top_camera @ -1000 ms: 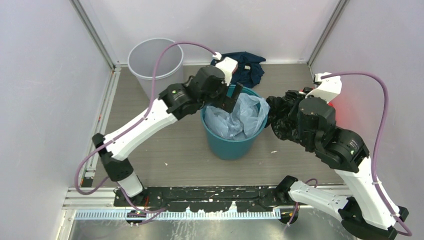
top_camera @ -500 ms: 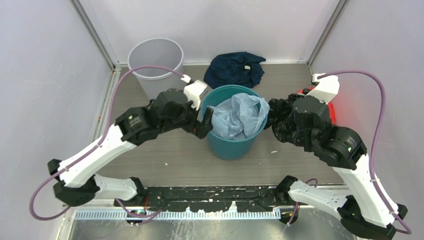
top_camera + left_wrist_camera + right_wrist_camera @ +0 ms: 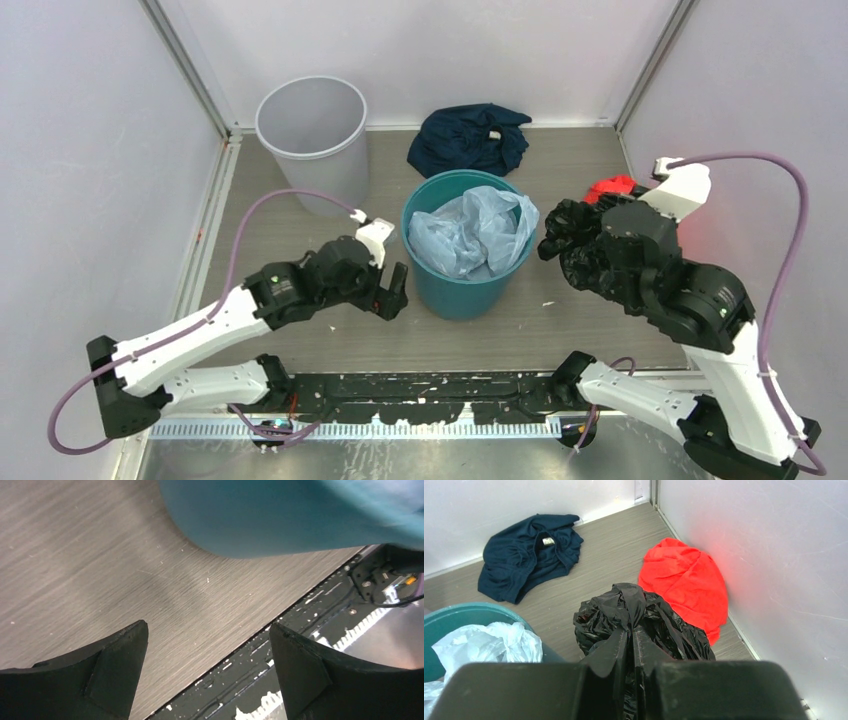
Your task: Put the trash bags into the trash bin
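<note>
Just beside teal bin rim [image 3: 406, 225], trash bag [image 3: 572, 232] in clamped right end effector [image 3: 632, 647]; left end effector [image 3: 209, 640] apart.

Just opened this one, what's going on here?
The right gripper is shut on the bunched black bag, holding it right of the teal bin, near the red cloth. The left gripper is open and empty, low beside the teal bin's left side. A pale blue bag sits in the teal bin. The grey bin at the back left looks empty.
</note>
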